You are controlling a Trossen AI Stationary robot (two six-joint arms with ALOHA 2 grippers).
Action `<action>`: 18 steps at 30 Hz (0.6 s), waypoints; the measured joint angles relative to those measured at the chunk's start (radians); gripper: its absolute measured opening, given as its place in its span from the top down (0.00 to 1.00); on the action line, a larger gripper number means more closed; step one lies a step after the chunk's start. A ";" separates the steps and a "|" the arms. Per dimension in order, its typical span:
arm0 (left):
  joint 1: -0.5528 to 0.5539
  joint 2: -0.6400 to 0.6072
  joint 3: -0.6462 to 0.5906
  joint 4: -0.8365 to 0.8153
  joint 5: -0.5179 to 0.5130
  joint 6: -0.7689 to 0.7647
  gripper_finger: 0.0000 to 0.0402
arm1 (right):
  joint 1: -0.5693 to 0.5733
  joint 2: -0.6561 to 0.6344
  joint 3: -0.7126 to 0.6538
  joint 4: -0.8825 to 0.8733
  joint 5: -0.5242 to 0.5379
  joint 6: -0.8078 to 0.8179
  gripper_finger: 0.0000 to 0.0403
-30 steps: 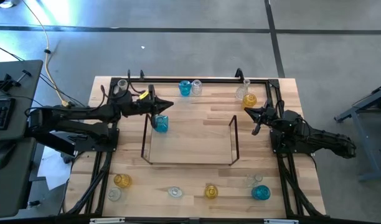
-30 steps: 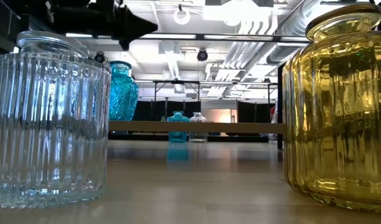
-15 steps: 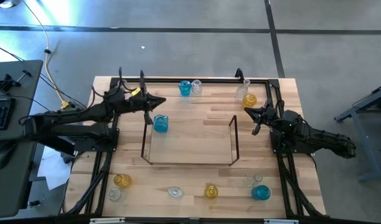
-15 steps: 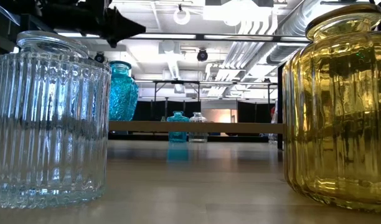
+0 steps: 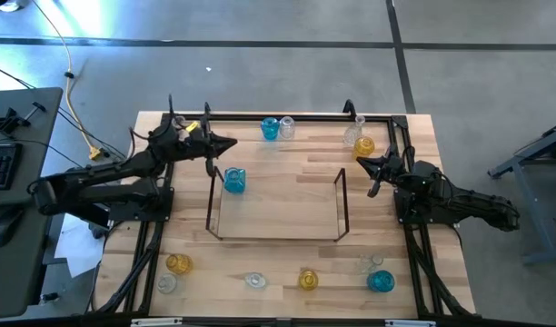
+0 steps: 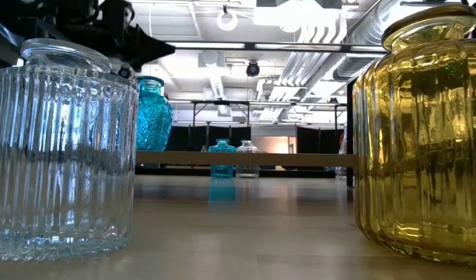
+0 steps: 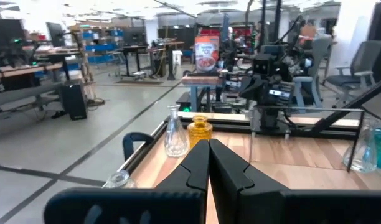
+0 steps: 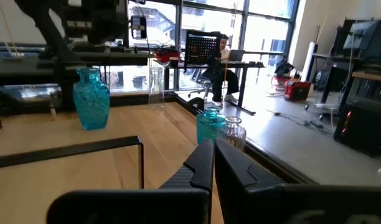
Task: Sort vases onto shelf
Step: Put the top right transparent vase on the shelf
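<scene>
Left gripper pinched closed, seemingly holding nothing, above the shelf.

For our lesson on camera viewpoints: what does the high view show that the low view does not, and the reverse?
Only the high view shows the whole shelf, both arms, the shut right hand off the shelf's right end, and the front row with the front blue vase.

Only the low view shows the room's ceiling lights and pipes, plus the ribbing on the clear vase and amber vase close up.

Both show the blue vase on the shelf and the shut left hand raised near it.
</scene>
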State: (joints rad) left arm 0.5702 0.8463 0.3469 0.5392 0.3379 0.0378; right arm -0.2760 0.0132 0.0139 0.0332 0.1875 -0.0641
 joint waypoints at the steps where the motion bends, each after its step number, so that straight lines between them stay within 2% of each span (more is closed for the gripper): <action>1: 0.011 0.000 -0.017 0.018 0.001 -0.005 1.00 | 0.000 0.000 0.000 0.000 -0.001 0.040 1.00; 4: 0.035 0.000 -0.053 0.059 0.001 -0.022 1.00 | 0.000 0.000 0.000 0.010 -0.003 0.197 1.00; 6: 0.048 0.000 -0.067 0.080 0.011 -0.034 1.00 | 0.000 0.000 -0.001 0.042 0.022 0.245 1.00; 10: 0.055 0.001 -0.096 0.127 0.037 -0.057 1.00 | 0.000 0.002 -0.001 0.114 0.081 0.270 1.00; 13: 0.054 0.002 -0.109 0.154 0.038 -0.080 1.00 | -0.001 0.002 -0.001 0.180 0.173 0.235 1.00; 18: 0.054 0.002 -0.109 0.156 0.038 -0.089 1.00 | -0.005 0.010 -0.001 0.190 0.318 0.198 1.00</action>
State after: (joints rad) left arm 0.6244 0.8478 0.2379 0.6949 0.3763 -0.0517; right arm -0.2811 0.0231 0.0132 0.2231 0.5050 0.1341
